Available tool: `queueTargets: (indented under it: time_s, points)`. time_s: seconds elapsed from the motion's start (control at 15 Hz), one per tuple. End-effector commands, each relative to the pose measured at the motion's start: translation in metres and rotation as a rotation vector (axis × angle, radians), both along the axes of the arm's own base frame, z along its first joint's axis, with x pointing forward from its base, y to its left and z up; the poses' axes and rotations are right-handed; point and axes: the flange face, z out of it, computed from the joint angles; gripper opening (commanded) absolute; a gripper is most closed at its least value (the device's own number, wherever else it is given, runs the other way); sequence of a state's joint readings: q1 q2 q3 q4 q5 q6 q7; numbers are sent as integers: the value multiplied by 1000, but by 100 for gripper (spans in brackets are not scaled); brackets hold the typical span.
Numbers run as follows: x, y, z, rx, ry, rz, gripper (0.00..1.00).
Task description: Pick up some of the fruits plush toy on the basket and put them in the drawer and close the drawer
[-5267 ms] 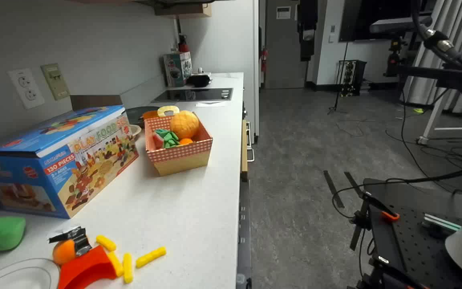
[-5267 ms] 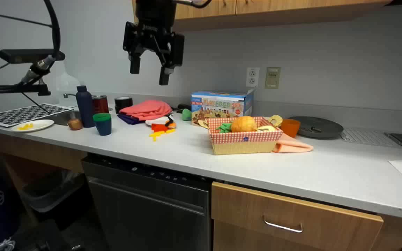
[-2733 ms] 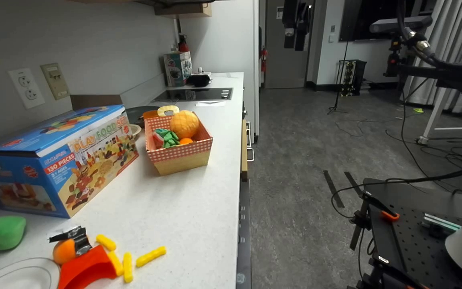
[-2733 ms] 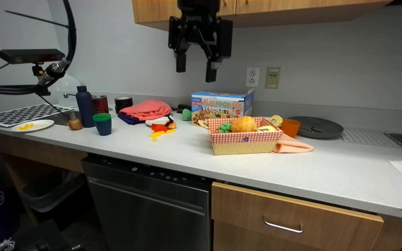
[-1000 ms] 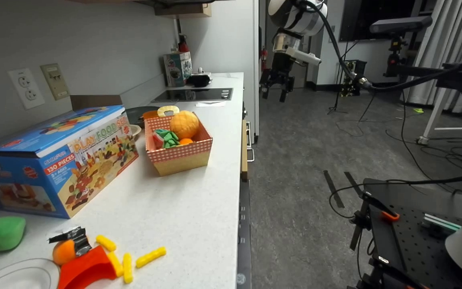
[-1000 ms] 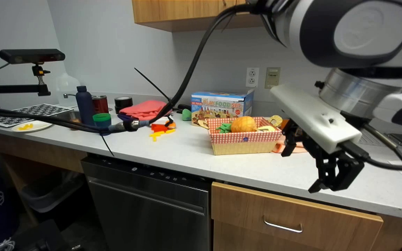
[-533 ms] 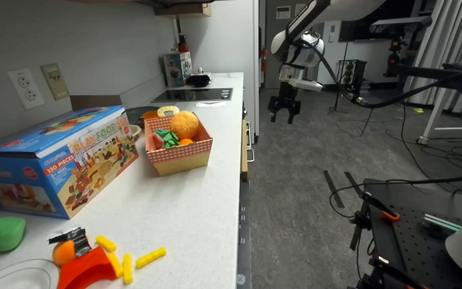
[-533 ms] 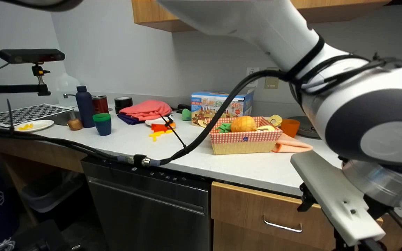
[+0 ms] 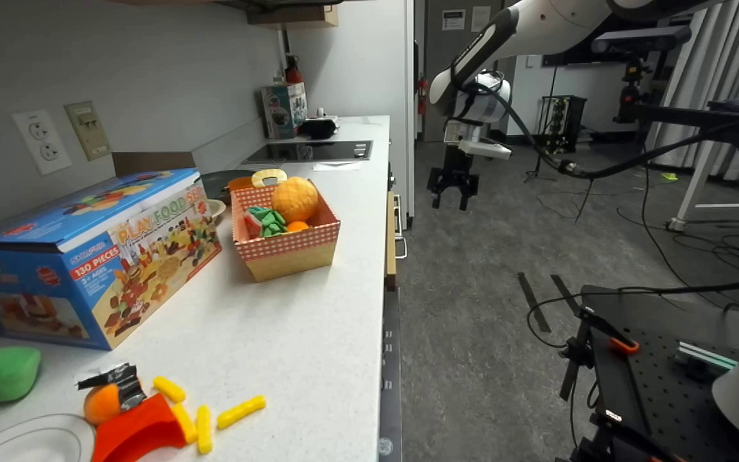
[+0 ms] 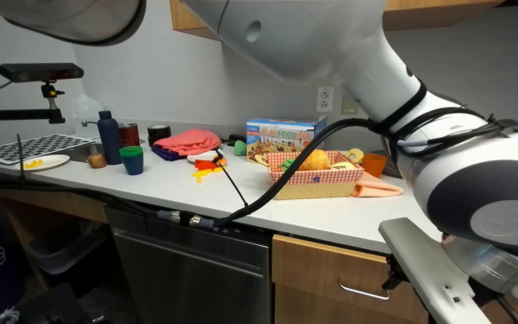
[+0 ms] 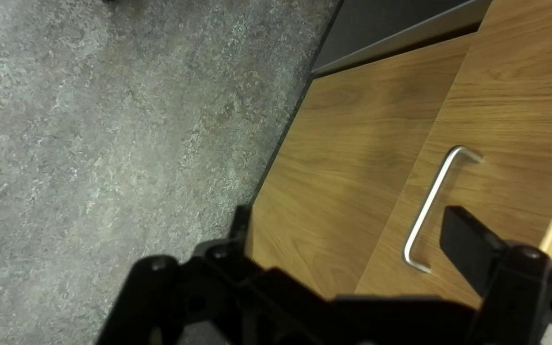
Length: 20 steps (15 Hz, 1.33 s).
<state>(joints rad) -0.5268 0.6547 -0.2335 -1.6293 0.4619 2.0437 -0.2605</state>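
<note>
Fruit plush toys (image 9: 296, 200) are sitting inside the basket (image 9: 289, 262) in an exterior view; right of the basket, lower, the drawer (image 9: 390, 242) is jutting out slightly; farther right, the gripper (image 9: 450, 204) is hanging, spread wide.

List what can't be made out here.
Drawer interior: hidden by countertop in both exterior views; cut off by right edge in wrist view.
Basket bottom: hidden by walls and plush toys in both exterior views.
White plate: cut off by bottom edge in an exterior view.
Door sign text: too small in an exterior view.
</note>
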Motion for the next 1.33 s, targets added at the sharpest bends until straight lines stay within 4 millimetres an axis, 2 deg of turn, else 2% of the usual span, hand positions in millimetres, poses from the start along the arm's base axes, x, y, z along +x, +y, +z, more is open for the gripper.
queueTargets:
  time_s: [0.0,0.2,0.53,0.73,0.93,1.0,1.13,1.27]
  points:
    - [1,-1,1,0,0,0,100]
    - [-10,10,-4,-32,-32,19,100]
    - [-20,39,-28,-70,-68,83,100]
    - [-11,65,-32,-71,-104,140,100]
    - [-3,93,-27,-51,-127,178,100]
    - [1,78,-39,-51,-94,155,100]
    - [4,90,-34,-44,-100,170,100]
    - [2,92,-31,-44,-102,171,100]
